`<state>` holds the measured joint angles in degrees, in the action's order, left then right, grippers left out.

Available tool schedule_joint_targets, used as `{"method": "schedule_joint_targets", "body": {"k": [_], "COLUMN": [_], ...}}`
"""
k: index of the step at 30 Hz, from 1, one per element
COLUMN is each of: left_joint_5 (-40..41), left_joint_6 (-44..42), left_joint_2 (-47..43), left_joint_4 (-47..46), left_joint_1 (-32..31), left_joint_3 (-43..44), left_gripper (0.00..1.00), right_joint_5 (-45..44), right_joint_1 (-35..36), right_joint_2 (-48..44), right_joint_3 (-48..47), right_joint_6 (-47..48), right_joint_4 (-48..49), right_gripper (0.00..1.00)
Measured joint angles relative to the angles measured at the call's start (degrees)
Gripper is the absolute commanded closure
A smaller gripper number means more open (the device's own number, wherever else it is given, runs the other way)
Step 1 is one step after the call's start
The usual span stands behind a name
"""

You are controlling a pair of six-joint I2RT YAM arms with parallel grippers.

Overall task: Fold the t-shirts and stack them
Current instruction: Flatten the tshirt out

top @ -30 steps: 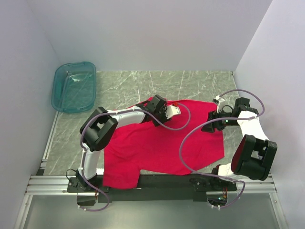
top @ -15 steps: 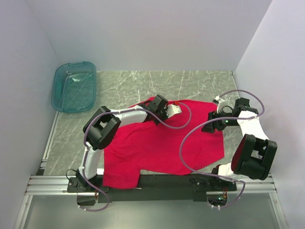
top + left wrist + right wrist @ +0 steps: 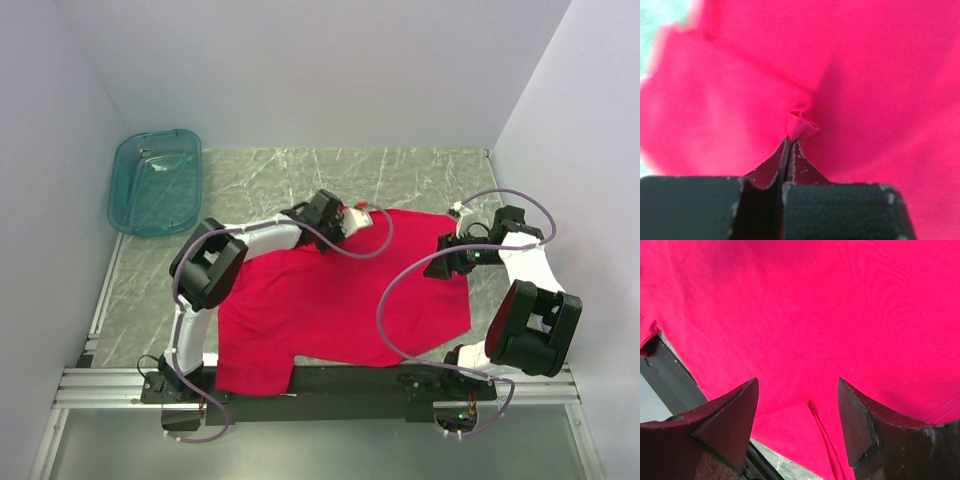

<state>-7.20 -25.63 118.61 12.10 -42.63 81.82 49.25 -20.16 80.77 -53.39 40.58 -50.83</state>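
Observation:
A bright red t-shirt (image 3: pixel 340 300) lies spread and rumpled on the marble table, one corner hanging over the near rail. My left gripper (image 3: pixel 362 216) is at the shirt's far edge, shut on a small pinch of red cloth (image 3: pixel 802 125) that bunches up just past the fingertips (image 3: pixel 795 150). Over the shirt's right edge my right gripper (image 3: pixel 430 269) stands open; in its wrist view the red cloth (image 3: pixel 805 305) lies flat below the gap (image 3: pixel 797 390), with nothing between the fingers.
A translucent teal tub (image 3: pixel 155 181) sits at the back left against the wall. White walls close in the left, back and right sides. The black base rail (image 3: pixel 350 378) runs along the near edge, also seen as a dark rail (image 3: pixel 670 380) beside the shirt.
My left gripper has shut on the cloth at the shirt's far edge and shifted slightly toward the back. The right arm has not moved.

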Motion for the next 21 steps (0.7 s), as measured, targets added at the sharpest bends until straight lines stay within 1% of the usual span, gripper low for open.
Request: {"method": "schedule_joint_targets", "body": {"k": [2, 4, 5, 6, 7, 8, 10, 12, 14, 18, 21], "left_joint_5": [0.72, 5.44, 10.01, 16.09, 19.45, 22.80, 27.76, 31.63, 34.21, 33.38, 28.39], "left_joint_6": [0.55, 2.01, 3.43, 6.03, 7.69, 9.44, 11.37, 11.56, 11.39, 14.23, 21.46], "left_joint_2": [0.20, 1.66, 3.45, 6.25, 8.28, 9.42, 8.15, 4.31, -1.60, -14.97, -24.79], "left_joint_4": [0.20, 1.27, 0.87, 1.51, 0.52, -1.40, -5.88, -10.03, -13.60, -17.53, -16.37], "left_joint_1": [2.60, 5.51, 7.41, 9.66, 11.63, 13.81, 17.75, 20.46, 20.79, 17.49, 16.00], "left_joint_3": [1.46, 6.29, 10.93, 17.86, 23.04, 26.82, 28.00, 24.96, 19.15, 6.56, -0.68], "left_gripper": [0.99, 0.99, 0.94, 0.12, 0.01, 0.01, 0.01, 0.01, 0.01, 0.00, 0.01], "right_joint_5": [0.04, 0.20, 0.31, 0.39, 0.57, 0.83, 1.11, 1.31, 1.44, 1.16, -1.05], "right_joint_1": [-0.09, -0.13, -0.15, -0.24, -0.37, -0.48, -0.94, -1.42, -1.77, -2.12, -2.12], "right_joint_2": [0.04, 0.07, 0.07, 0.07, 0.04, 0.04, 0.02, 0.00, 0.02, 0.04, 0.04], "right_joint_3": [-0.11, -0.35, -0.50, -0.66, -0.74, -0.74, -0.74, -0.74, -0.74, -0.74, -0.72], "right_joint_6": [0.02, 0.07, 0.17, 0.24, 0.39, 0.46, 0.66, 0.98, 1.38, 2.38, 2.56], "right_joint_4": [-0.26, -0.50, -0.76, -0.96, -1.09, -1.16, -1.29, -1.33, -1.53, -2.05, -1.95], "right_gripper": [0.30, 0.30, 0.30, 0.30, 0.30, 0.30, 0.30, 0.30, 0.30, 0.30, 0.30]}}
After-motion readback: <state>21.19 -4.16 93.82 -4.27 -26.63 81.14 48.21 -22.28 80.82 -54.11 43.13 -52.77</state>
